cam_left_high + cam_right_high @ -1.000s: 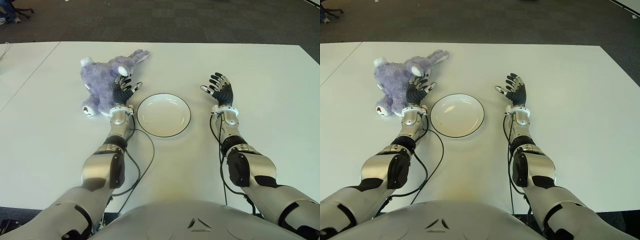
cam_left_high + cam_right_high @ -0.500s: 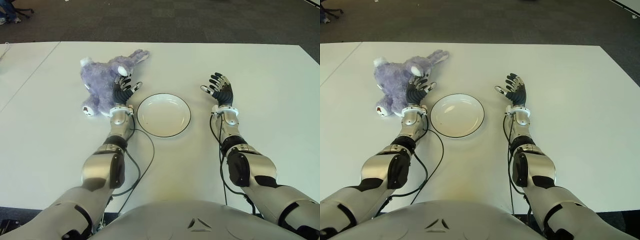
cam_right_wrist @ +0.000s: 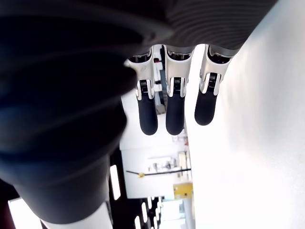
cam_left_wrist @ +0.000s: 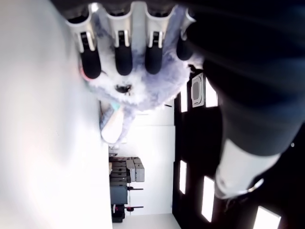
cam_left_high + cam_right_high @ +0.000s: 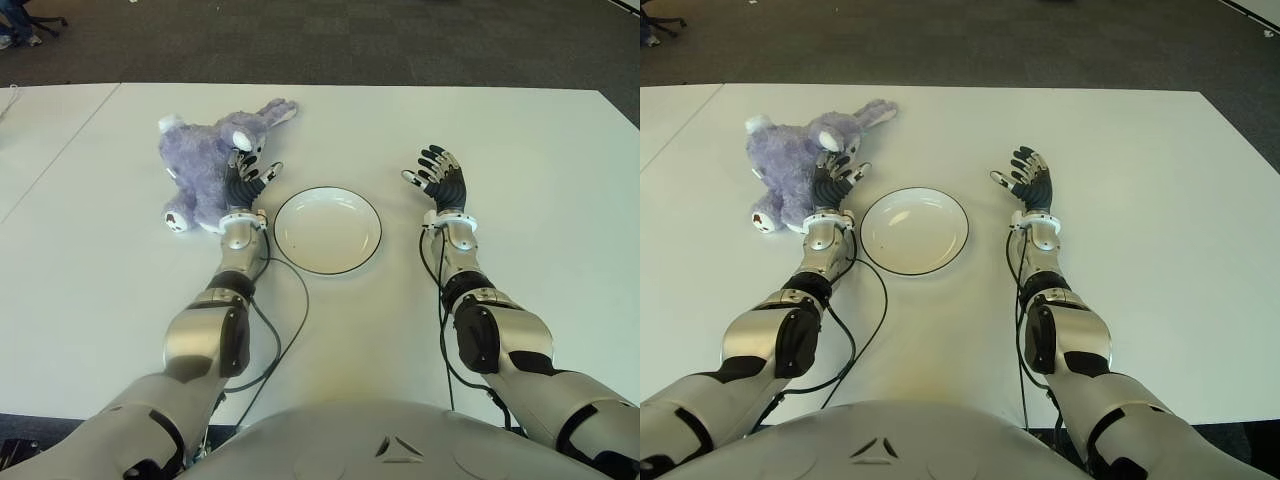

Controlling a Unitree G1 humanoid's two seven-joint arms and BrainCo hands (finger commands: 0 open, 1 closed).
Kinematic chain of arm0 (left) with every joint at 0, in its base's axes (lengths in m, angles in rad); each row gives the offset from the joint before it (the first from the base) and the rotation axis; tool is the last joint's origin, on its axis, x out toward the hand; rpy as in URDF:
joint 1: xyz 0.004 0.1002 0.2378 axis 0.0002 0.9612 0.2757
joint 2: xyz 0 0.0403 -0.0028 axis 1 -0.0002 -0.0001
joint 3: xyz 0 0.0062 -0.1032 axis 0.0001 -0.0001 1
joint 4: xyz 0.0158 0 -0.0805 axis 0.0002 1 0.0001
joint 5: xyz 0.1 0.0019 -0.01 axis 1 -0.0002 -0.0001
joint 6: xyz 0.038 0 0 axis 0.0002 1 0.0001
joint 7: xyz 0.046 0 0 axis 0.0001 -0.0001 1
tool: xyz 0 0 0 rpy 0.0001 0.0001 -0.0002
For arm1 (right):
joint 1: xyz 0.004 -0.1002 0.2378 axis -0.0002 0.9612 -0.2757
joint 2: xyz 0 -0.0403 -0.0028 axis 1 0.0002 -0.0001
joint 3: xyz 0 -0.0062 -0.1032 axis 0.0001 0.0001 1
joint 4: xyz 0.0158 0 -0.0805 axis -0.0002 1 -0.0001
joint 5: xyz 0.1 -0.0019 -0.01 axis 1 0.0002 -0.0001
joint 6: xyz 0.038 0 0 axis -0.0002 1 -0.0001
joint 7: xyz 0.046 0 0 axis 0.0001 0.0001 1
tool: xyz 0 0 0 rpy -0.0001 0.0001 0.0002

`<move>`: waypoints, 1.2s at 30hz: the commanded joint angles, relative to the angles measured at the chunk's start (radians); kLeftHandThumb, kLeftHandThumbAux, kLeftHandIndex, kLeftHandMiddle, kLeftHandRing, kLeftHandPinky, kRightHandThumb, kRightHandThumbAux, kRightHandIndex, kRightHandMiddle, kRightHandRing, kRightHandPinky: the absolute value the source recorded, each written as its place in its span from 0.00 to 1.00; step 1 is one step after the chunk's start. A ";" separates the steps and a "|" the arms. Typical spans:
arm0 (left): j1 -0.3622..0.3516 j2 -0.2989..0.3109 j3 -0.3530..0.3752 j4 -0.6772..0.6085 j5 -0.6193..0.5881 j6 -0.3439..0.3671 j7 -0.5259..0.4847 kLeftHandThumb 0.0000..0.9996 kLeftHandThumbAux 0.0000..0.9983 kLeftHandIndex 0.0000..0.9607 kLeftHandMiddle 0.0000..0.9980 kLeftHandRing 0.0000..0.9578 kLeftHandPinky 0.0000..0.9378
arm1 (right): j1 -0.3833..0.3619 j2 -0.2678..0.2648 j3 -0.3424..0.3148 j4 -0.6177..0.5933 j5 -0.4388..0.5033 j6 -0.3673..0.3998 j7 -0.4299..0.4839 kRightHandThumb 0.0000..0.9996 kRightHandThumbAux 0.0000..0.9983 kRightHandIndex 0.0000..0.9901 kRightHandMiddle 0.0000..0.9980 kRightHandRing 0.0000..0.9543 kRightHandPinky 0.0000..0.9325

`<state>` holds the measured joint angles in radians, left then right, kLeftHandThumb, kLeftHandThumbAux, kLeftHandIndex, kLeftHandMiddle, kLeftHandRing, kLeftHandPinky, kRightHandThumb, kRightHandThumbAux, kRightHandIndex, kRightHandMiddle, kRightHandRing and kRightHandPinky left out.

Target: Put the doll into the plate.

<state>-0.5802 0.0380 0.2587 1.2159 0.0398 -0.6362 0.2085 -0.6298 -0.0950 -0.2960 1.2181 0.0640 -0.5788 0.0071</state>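
Left eye view shows the purple doll (image 5: 210, 160) lying on the white table (image 5: 520, 130), just left of the empty plate (image 5: 328, 230). The left hand (image 5: 245, 180) is against the doll's near side, its fingers (image 4: 123, 52) extended over the plush fur but not closed around it. The right hand (image 5: 440, 180) shows to the right of the plate, fingers spread, holding nothing. With only soft fur under the tips, a shallow close may pinch pile alone, and the doll could slip free or drag against the plate's rim.
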 commanded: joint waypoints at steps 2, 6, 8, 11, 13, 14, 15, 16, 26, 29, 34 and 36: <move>0.251 -0.078 -0.012 0.111 0.018 0.022 0.117 0.06 0.78 0.00 0.05 0.12 0.14 | 0.214 0.064 -0.011 0.128 0.004 0.102 0.009 0.01 0.94 0.19 0.21 0.21 0.22; 0.266 -0.090 -0.040 0.103 0.054 -0.015 0.193 0.08 0.78 0.00 0.05 0.11 0.13 | 0.214 0.066 -0.024 0.127 0.018 0.099 0.019 0.02 0.95 0.19 0.22 0.21 0.23; 0.269 -0.092 -0.049 0.103 0.066 -0.025 0.223 0.11 0.79 0.00 0.04 0.12 0.12 | 0.214 0.067 -0.029 0.127 0.023 0.099 0.024 0.03 0.95 0.19 0.22 0.21 0.23; 0.272 -0.095 -0.058 0.102 0.077 -0.043 0.272 0.14 0.80 0.00 0.03 0.15 0.07 | 0.212 0.068 -0.035 0.127 0.028 0.105 0.028 0.05 0.94 0.19 0.22 0.21 0.23; 0.274 -0.098 -0.065 0.102 0.080 -0.052 0.294 0.17 0.80 0.00 0.03 0.16 0.05 | 0.211 0.068 -0.037 0.127 0.029 0.107 0.030 0.07 0.94 0.19 0.22 0.21 0.23; 0.275 -0.101 -0.067 0.101 0.080 -0.061 0.310 0.17 0.80 0.00 0.02 0.16 0.05 | 0.211 0.068 -0.039 0.127 0.031 0.109 0.032 0.07 0.94 0.19 0.22 0.21 0.23; 0.275 -0.106 -0.067 0.100 0.078 -0.072 0.330 0.26 0.82 0.00 0.01 0.17 0.04 | 0.209 0.068 -0.040 0.127 0.032 0.114 0.032 0.07 0.94 0.19 0.22 0.22 0.23; 0.275 -0.109 -0.068 0.099 0.076 -0.080 0.344 0.43 0.83 0.00 0.00 0.17 0.03 | 0.209 0.067 -0.041 0.127 0.033 0.118 0.033 0.08 0.95 0.19 0.23 0.22 0.24; 0.240 -0.163 -0.058 0.085 0.048 -0.136 0.477 0.96 0.72 0.00 0.00 0.28 0.07 | 0.203 0.065 -0.038 0.128 0.020 0.125 0.022 0.07 0.95 0.19 0.22 0.21 0.22; 0.249 -0.172 -0.065 0.078 0.059 -0.145 0.502 0.94 0.72 0.00 0.00 0.29 0.06 | 0.204 0.066 -0.042 0.128 0.020 0.125 0.023 0.07 0.95 0.19 0.22 0.21 0.22; 0.252 -0.164 -0.051 0.088 0.048 -0.115 0.495 0.90 0.73 0.00 0.00 0.35 0.04 | 0.204 0.066 -0.044 0.128 0.020 0.124 0.024 0.07 0.94 0.20 0.22 0.21 0.22; 0.252 -0.163 -0.052 0.090 0.050 -0.104 0.501 0.88 0.73 0.00 0.00 0.36 0.05 | 0.204 0.065 -0.047 0.128 0.023 0.123 0.033 0.07 0.94 0.19 0.22 0.21 0.22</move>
<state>-0.5732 -0.0311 0.2140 1.1855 0.0819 -0.7632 0.6766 -0.6289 -0.0980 -0.3321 1.2170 0.0769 -0.5787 0.0359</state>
